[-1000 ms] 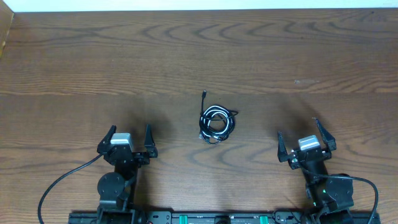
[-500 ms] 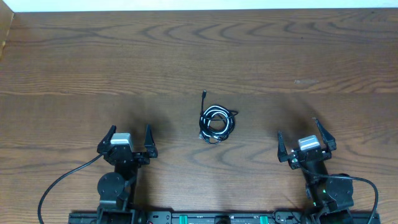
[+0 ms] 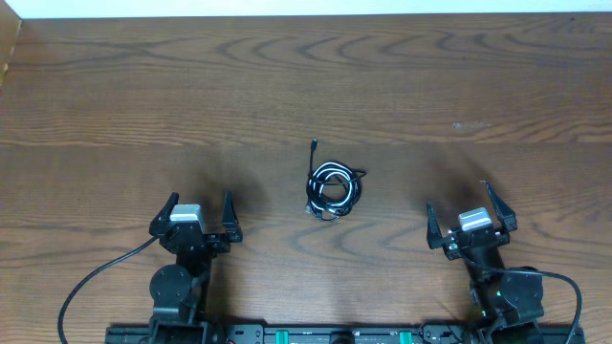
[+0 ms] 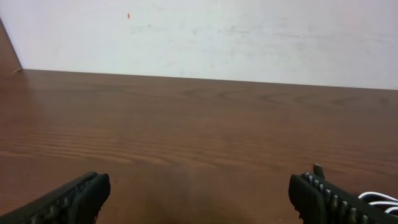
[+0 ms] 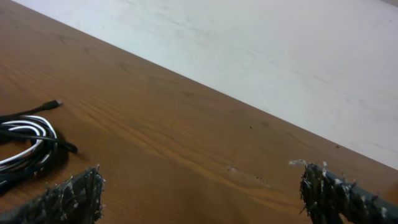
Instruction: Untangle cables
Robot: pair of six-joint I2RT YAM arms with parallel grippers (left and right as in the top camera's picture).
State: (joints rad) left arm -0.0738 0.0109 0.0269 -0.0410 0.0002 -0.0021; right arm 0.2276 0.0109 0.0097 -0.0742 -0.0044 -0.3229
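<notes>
Overhead: cables (image 3: 333, 190) in same spot as before

**Cables mid-bench, one arm at each near side**

The cables (image 3: 333, 188) lie in one bundle on the bench (image 3: 306, 86), near its middle. One plug end (image 3: 314, 145) sticks out of the bundle toward 12 o'clock. The left fingers (image 3: 230, 218) sit at about 9 o'clock from the bundle and the right fingers (image 3: 497, 205) at about 3 o'clock, both well apart from it. At 6 o'clock of each pair stands its arm, the left arm's base (image 3: 172, 287) and the right arm's base (image 3: 512, 301) by the near edge. A wall (image 4: 249, 37) bounds the bench at 12 o'clock.
</notes>
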